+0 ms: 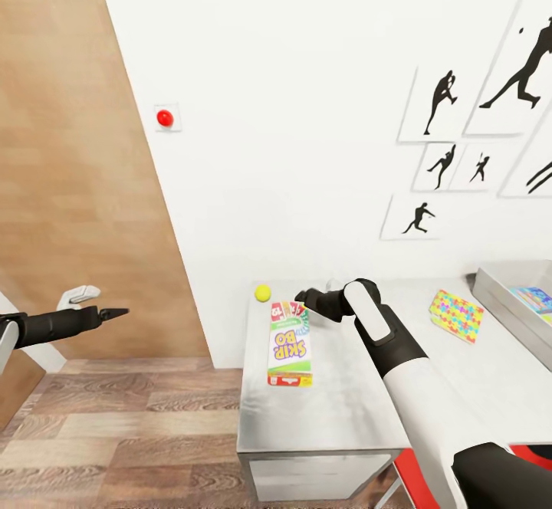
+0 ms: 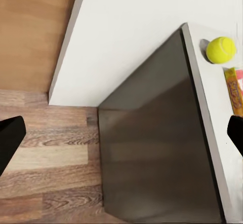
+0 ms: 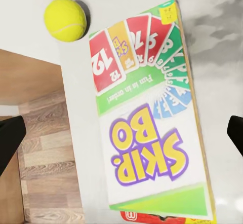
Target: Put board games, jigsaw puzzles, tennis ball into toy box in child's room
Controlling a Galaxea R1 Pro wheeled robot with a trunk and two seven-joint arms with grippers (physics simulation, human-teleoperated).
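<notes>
1. SKIP BO box [image 1: 290,344] taken as landmark; it lies flat on the table [image 1: 337,409], close to the table's left end, printed face up.
2. Right gripper [image 1: 303,297] sits at the box's far end, just above the card fan; the right wrist view looks straight down on the box with one dark fingertip at each side edge of the picture, so the jaws read as spread and holding nothing.
3. Tennis ball [image 1: 263,292] rests just beyond the box's far-left corner, near the wall and the table's left edge; free to roll.
4. Jigsaw puzzle [image 1: 456,315] lies well to the right of the box; toy box [image 1: 500,303] farther right again, with a blue board game [image 1: 534,299] showing inside it.
5. Left gripper [image 1: 115,313] hangs off the table, well left of the box, over the floor; fingers appear parted and empty in its wrist view.
6. Risks, as judgement: the box is flat and wide, so a top-down pinch may find no purchase and skid it toward the left edge; a sideways nudge could knock the ball off that end and onto the floor; a grip on one edge alone would likely let the box tilt and slip during the carry to the toy box.
</notes>
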